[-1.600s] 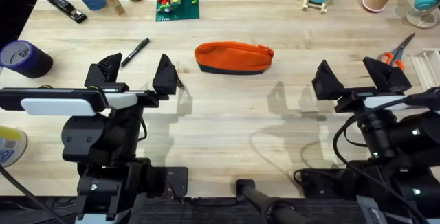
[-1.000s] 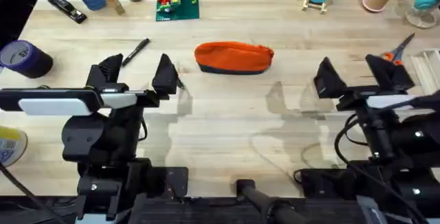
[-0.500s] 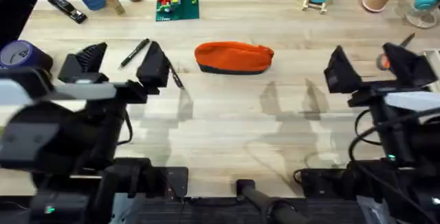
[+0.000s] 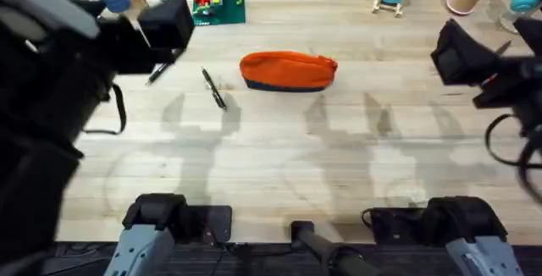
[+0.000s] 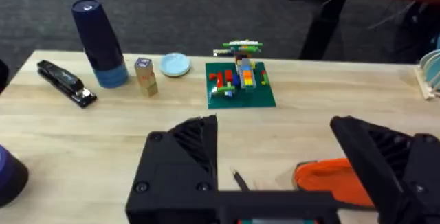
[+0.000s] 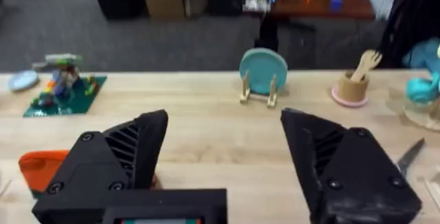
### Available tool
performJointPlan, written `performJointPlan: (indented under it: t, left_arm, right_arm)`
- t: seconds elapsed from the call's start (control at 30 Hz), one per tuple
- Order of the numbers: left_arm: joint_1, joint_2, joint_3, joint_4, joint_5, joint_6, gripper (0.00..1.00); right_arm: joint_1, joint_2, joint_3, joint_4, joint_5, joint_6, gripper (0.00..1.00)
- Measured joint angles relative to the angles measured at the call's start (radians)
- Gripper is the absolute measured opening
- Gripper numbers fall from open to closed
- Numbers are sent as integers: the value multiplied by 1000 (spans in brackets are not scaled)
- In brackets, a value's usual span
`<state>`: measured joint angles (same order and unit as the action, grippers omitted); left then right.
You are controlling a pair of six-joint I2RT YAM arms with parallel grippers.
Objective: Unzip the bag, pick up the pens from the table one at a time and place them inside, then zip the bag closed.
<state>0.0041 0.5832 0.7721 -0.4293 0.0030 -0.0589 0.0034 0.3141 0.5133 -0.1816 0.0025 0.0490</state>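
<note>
Nearest, the left tool (image 5: pixel 275 176) is seen in its wrist view with its black fingers (image 5: pixel 180 165) spread wide apart and nothing between them. The right tool (image 6: pixel 223 169) is likewise held apart and empty. Overhead, both arms are raised close under the camera, the left one large and dark at nine to eleven o'clock, the right one at two to three o'clock. On the pale worktop (image 4: pixel 279 166), the orange bag (image 4: pixel 288 70) lies lengthwise just above centre, toward twelve o'clock, its zipper state not discernible. One pen (image 4: pixel 213 88) lies just beside the bag at its nine o'clock; the other pen (image 4: pixel 156 73) is partly hidden under the left arm, farther toward nine o'clock. Beyond, a stapler (image 5: pixel 66 83), a dark blue cup (image 5: pixel 100 44) and a brick model on a green plate (image 5: pixel 239 83) are set along the far edge.
</note>
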Motion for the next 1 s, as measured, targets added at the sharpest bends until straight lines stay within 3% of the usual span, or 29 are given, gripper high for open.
performJointPlan:
  t: [0.27,0.57,0.8,1.0]
  left_arm:
    - [0,227,237,-247,12,4,993]
    - [0,480,492,-517,58,72,993]
    - [0,582,566,-571,61,116,993]
    - [0,617,566,-577,60,135,993]
  right_arm:
    - [0,314,316,-264,0,4,995]
    - [0,596,559,-504,0,4,996]
    - [0,752,674,-625,0,4,996]
    - [0,794,683,-619,0,4,996]
